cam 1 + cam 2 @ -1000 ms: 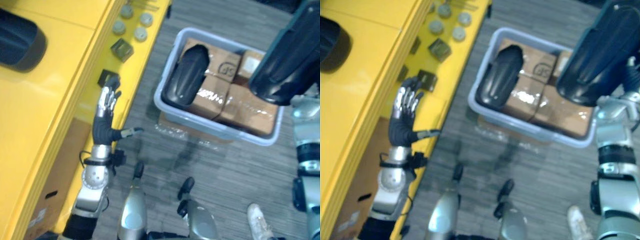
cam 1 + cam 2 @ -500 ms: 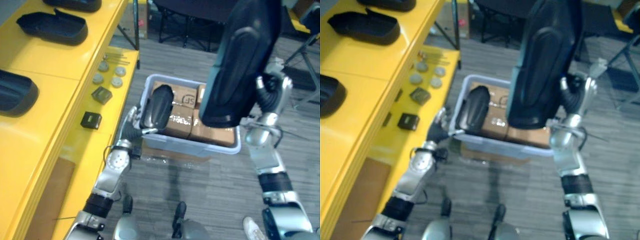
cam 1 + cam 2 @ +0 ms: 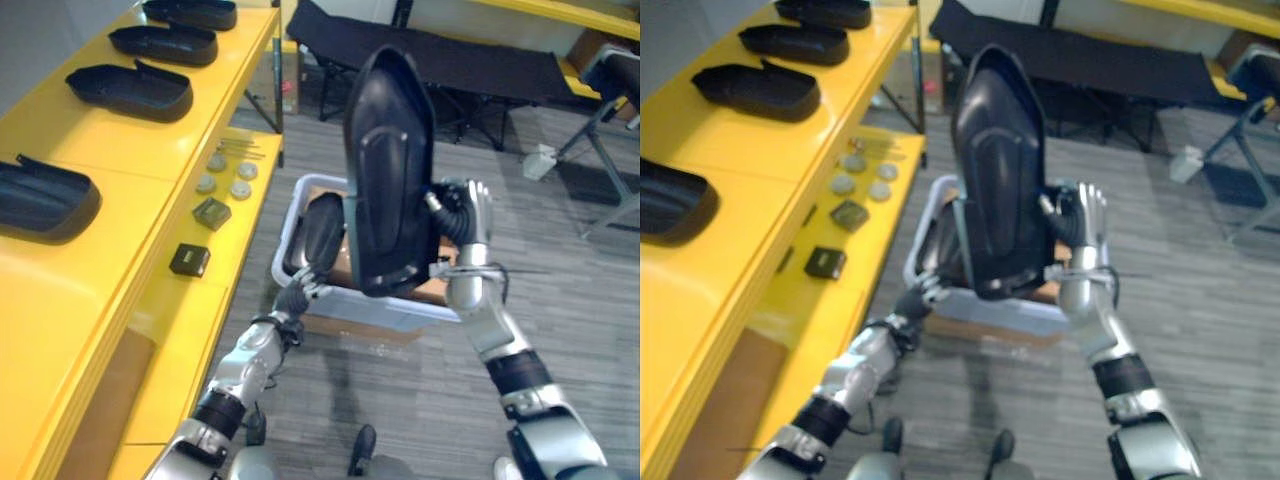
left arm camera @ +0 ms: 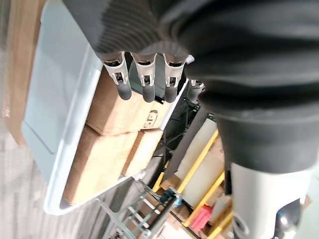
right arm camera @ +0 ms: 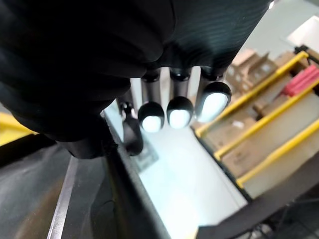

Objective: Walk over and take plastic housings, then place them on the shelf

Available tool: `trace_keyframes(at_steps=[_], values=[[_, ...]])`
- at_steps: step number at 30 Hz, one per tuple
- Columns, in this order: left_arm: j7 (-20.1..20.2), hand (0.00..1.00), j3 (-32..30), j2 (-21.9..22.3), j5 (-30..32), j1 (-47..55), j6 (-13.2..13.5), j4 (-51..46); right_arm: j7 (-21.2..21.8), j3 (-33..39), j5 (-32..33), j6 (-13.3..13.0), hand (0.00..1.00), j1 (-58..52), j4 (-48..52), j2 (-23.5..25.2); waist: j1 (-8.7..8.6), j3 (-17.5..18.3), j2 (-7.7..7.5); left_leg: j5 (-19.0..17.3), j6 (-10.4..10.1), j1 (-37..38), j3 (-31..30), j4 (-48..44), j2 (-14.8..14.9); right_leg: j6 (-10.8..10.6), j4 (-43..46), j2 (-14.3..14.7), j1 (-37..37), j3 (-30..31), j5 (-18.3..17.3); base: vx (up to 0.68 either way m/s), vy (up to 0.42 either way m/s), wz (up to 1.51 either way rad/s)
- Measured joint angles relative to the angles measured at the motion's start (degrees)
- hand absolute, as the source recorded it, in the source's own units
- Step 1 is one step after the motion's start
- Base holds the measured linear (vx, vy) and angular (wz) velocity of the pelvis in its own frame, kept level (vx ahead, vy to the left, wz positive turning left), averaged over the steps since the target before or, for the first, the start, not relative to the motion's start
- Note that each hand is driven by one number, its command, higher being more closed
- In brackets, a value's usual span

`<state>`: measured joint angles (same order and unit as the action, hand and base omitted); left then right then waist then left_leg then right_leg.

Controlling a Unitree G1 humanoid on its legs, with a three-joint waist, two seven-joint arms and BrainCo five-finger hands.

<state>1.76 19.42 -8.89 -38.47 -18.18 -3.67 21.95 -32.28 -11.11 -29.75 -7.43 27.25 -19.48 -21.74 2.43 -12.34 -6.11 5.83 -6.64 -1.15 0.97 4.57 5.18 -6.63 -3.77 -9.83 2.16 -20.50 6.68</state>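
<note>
Hold firmly with the right robot hand (image 3: 468,215), now grasping the right edge of the plastic housing (image 3: 390,170), raised upright above the grey bin (image 3: 395,308) in the middle. Turn left to the yellow shelf (image 3: 110,200) and lay it flat in a free place, probably between the housings on the shelf (image 3: 130,90), without knocking them. Leave the left robot hand (image 3: 297,297) released and holding nothing, low at the near left rim of the bin, just below the second housing (image 3: 322,232) leaning inside on cardboard boxes (image 4: 114,109).

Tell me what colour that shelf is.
The shelf is bright yellow, clearest in the left eye view.
</note>
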Motion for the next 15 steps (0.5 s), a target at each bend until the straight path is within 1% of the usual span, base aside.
trace_keyframes(at_steps=[2, 3, 5, 6, 8, 10, 12, 15], values=[[0.0, 0.00, 0.1, 0.3, -2.0, 0.0, 0.8, 0.0, 0.0, -0.6, -0.4, 0.6, 1.00, 0.0, -0.9, 0.2, 0.00, 0.0, -0.01, 0.0, 0.0, 0.0, -0.2, 0.0, 0.0, 0.0, 0.0, 0.0, 0.0, -0.1, 0.0, -0.02, -0.002, 0.04], [-0.3, 0.00, 0.5, 0.3, -2.3, -0.1, 1.9, 0.0, 0.2, -0.7, -0.4, 1.0, 1.00, 0.0, -1.6, 0.5, 0.03, 0.0, -0.03, 0.0, 0.0, -0.1, -0.3, 0.0, 0.0, 0.0, 0.0, 0.0, 0.1, -0.2, 0.0, -0.01, -0.002, 0.04], [-0.8, 0.00, 1.2, 0.4, -3.9, -0.3, 2.9, 0.0, 0.7, -0.7, -0.4, 1.5, 1.00, 0.0, -2.4, 0.9, 0.04, 0.0, -0.04, 0.0, 0.0, -0.1, -0.3, 0.0, 0.0, 0.0, 0.0, 0.0, 0.1, -0.3, 0.0, 0.00, 0.000, 0.00], [-1.3, 0.00, 1.6, 0.4, -4.2, -0.5, 4.3, 0.0, 1.1, -0.8, -0.4, 1.5, 1.00, 0.0, -3.1, 1.1, 0.03, 0.1, -0.09, 0.0, 0.0, -0.1, -0.4, 0.0, -0.1, 0.0, 0.0, 0.0, 0.1, -0.3, 0.0, 0.00, 0.000, 0.00], [-2.1, 0.00, 1.6, 0.6, -4.3, -1.1, 6.3, 0.0, 1.1, -1.0, -0.4, 1.5, 1.00, 0.0, -4.5, 1.4, 0.06, 0.2, -0.15, 0.1, 0.0, -0.1, -0.4, 0.0, -0.1, 0.0, 0.0, 0.0, 0.2, -0.3, 0.0, 0.00, 0.000, 0.00], [-5.0, 0.00, 1.5, 0.8, -3.8, -2.0, 9.5, -0.2, 1.1, -1.9, -0.6, 1.5, 1.00, 0.0, -5.4, 1.5, 0.08, 0.3, -0.16, 0.1, 0.0, -0.1, -0.4, 0.0, -0.1, 0.0, 0.0, 0.0, 0.2, -0.3, 0.0, 0.00, 0.000, 0.00], [-7.2, 0.00, 0.6, 1.0, -3.8, -2.3, 12.1, -1.7, 1.1, -2.0, -1.3, 1.5, 1.00, -0.1, -6.4, 1.8, 0.07, 0.3, -0.18, 0.1, -0.1, 0.0, -0.5, 0.0, 0.0, 0.0, 0.0, 0.0, 0.4, -0.4, 0.0, 0.00, 0.000, 0.00], [-7.5, 0.00, -1.4, 1.1, -3.8, -2.3, 13.6, -3.0, 1.1, -2.0, -2.1, 1.5, 1.00, -0.6, -6.5, 2.4, 0.09, 0.5, -0.20, 0.1, -0.1, 0.1, -0.7, 0.0, 0.0, 0.0, 0.0, 0.0, 0.6, -0.6, 0.0, -0.01, -0.002, 0.03]])
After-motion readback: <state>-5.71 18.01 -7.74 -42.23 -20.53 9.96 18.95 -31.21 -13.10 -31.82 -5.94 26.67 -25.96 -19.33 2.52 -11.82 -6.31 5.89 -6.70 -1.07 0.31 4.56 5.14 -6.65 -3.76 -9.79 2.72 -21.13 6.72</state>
